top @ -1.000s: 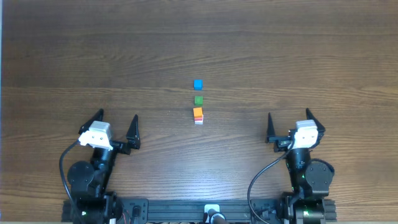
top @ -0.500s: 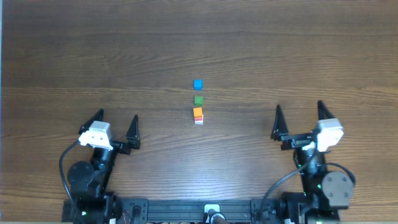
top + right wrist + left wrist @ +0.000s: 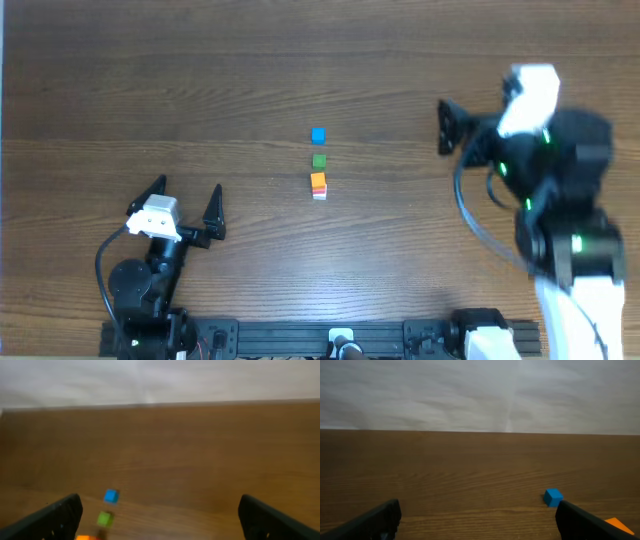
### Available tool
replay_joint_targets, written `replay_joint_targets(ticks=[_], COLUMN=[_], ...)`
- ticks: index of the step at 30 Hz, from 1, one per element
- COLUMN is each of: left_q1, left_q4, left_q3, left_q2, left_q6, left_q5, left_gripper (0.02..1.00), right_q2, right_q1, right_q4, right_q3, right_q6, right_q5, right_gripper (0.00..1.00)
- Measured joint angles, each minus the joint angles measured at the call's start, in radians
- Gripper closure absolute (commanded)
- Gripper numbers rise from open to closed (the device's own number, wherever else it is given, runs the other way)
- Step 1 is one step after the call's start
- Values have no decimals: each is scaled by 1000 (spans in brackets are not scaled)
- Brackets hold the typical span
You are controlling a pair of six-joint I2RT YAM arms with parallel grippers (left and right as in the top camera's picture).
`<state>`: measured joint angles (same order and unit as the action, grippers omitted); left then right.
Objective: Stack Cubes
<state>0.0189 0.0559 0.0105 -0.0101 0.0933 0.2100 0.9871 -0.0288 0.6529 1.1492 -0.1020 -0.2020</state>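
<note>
We see a matte, wood-grain table (image 3: 150, 80) with three small, sharp-edged cubes in a near-to-far line at its middle: blue (image 3: 318, 135) farthest, then green (image 3: 319, 161), then orange (image 3: 318, 180) nearest, with a pale sliver (image 3: 319, 194) at its near side. The left gripper (image 3: 188, 184) and right gripper (image 3: 159, 505) both have fingers spread wide. The cubes lie between them, well apart from both.
</note>
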Motion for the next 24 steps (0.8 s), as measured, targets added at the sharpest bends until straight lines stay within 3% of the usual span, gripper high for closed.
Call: replay_joint_targets(ticks=[11,19,24], left_q1=[0,0,0], left_q4=[0,0,0], left_q3=[0,0,0], left_q2=[0,0,0], left_q6=[0,0,0], left_q5=[0,0,0], left_gripper=[20,20,20], right_q2=[489,786,933], right_q1=[-254,-459,-529], right_q4=[98,150,234], right_q3=[228,304,405], right_q6=[-97,-211,-286], right_q5=[0,42,75], right_gripper=[9,7,9])
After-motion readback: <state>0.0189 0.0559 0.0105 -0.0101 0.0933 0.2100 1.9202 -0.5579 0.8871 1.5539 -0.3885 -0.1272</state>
